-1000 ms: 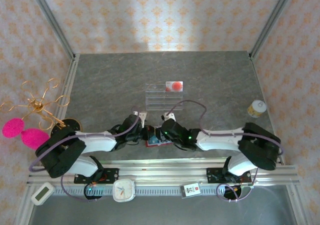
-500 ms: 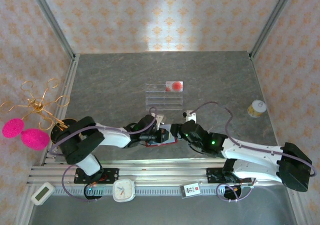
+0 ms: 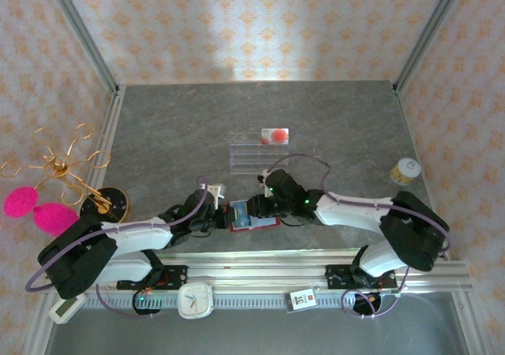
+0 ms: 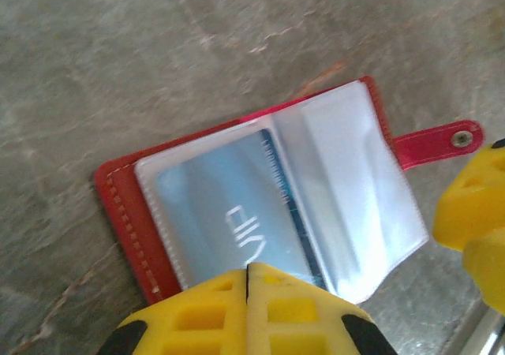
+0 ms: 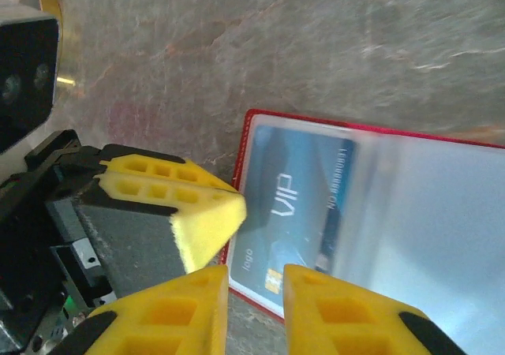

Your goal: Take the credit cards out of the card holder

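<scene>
Lying open on the counter [image 3: 331, 126], the card holder [image 4: 118, 205] shows a blue credit card [image 4: 221, 213] — left end effector [image 4: 247, 280] closed, right end effector [image 5: 256, 284] narrowly parted

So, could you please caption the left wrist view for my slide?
Shut left gripper at the edge of the open red card holder, a blue card in its clear sleeve.

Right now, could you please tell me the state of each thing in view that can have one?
card holder: open flat on the table, snap tab undone.
blue card: inside a clear sleeve.
pale card: out, on the clear rack.
left gripper: shut, tips at the holder's edge.
right gripper: jaws narrowly apart, at the holder's edge.
</scene>
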`<control>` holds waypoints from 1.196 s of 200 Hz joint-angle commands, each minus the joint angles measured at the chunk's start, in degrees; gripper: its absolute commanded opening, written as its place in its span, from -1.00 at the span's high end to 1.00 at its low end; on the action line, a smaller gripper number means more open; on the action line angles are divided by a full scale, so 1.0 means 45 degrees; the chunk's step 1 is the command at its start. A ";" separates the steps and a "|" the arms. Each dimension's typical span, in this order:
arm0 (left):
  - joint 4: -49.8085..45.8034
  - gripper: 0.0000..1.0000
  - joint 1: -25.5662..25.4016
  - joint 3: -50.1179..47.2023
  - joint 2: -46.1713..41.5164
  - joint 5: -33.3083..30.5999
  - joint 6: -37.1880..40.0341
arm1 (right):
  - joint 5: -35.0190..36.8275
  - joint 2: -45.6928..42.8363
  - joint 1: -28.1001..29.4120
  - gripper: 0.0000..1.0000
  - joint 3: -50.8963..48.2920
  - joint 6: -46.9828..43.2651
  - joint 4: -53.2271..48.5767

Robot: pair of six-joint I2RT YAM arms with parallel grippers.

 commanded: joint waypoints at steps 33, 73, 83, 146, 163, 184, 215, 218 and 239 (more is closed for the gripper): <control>-0.0127 1.00 0.0237 -0.0125 0.0264 -0.0647 0.0348 | -0.0539 0.1776 -0.0175 0.60 0.0995 -0.0033 -0.0339; -0.0147 1.00 0.0237 -0.0345 -0.0177 -0.0795 0.0382 | 0.0143 0.2146 -0.0301 0.61 0.1118 0.0121 -0.0752; 0.0025 1.00 0.0237 -0.0536 -0.0220 -0.0812 0.0276 | 0.0234 0.2186 -0.0341 0.61 0.1118 0.0177 -0.0797; 0.0405 1.00 0.0237 -0.0738 0.0373 -0.0667 0.0244 | 0.0154 0.2770 -0.0390 0.61 0.1177 0.0205 -0.0555; 0.0647 1.00 0.0215 -0.0747 0.0549 -0.0513 0.0223 | -0.0059 0.2772 -0.0390 0.62 0.1157 0.0182 -0.0335; 0.0856 1.00 0.0200 -0.0658 0.0922 -0.0254 0.0229 | -0.0215 0.2915 -0.0395 0.67 0.1210 0.0143 -0.0251; 0.0984 1.00 0.0142 -0.0493 0.1249 -0.0112 0.0296 | -0.0252 0.2938 -0.0393 0.92 0.1148 0.0182 -0.0158; 0.0984 1.00 0.0147 -0.0485 0.1249 -0.0112 0.0301 | -0.0215 0.2902 -0.0390 0.96 0.1139 0.0184 -0.0168; 0.0654 1.00 0.0159 -0.0376 0.1044 -0.0274 0.0407 | 0.0661 0.2490 -0.0393 1.00 0.0993 0.0371 -0.0520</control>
